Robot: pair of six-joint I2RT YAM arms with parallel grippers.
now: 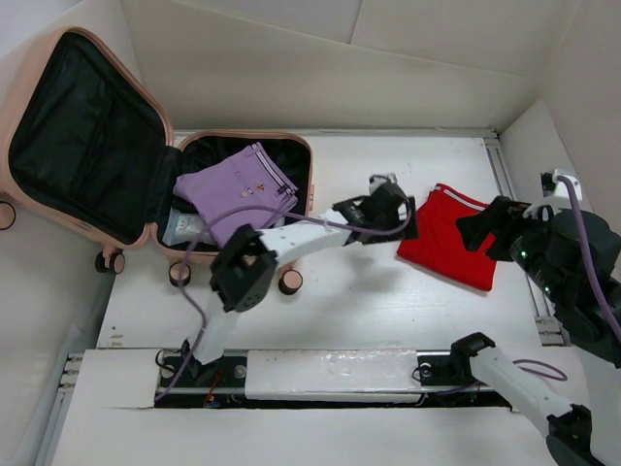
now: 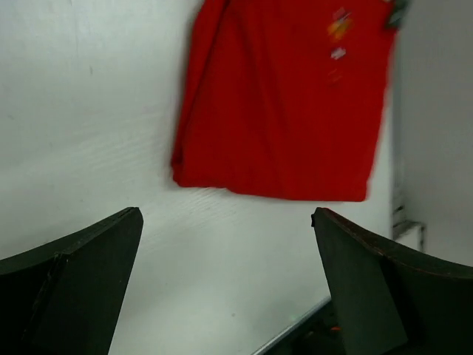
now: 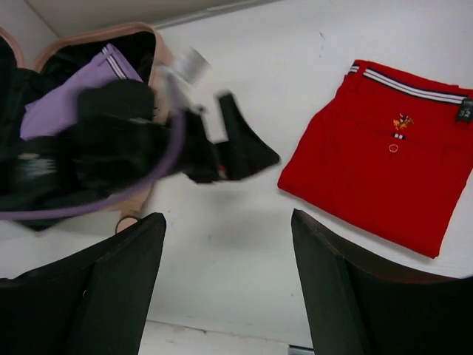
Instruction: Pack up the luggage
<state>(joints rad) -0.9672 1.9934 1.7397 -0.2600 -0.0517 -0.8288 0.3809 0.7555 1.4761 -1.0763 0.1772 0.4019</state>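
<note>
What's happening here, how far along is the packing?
The luggage lies open at the left of the table with a purple garment inside. A folded red garment lies on the table, outside the luggage. The left end effector is open and empty, pointing at the red garment. The right end effector is also open near it, holding nothing.

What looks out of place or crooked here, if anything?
Nothing is spilled or damaged. The lilac folded garment lies tilted in the open luggage, diagonal to its walls rather than square. The red folded garment lies outside on the table, not yet packed.
</note>
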